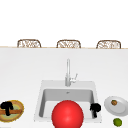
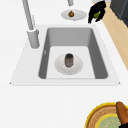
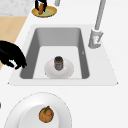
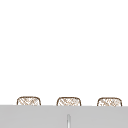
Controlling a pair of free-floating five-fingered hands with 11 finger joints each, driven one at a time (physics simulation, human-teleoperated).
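Sink basin: dark jar upright on white plate. Faucet behind; lime on counter, front right.

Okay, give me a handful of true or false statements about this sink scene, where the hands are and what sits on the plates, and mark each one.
1. The left hand is over the yellow-rimmed bowl at the counter's left end, fingers curled round the brown stick-like thing lying across it. True.
2. The right hand rests on the faucet. False: it is at the sink's front right corner, away from the faucet.
3. A dark jar stands upright on a white plate inside the basin. True.
4. The white plate right of the sink carries a red apple. False: it carries a small brown-orange fruit.
5. A green fruit lies on the counter in front of that plate. True.
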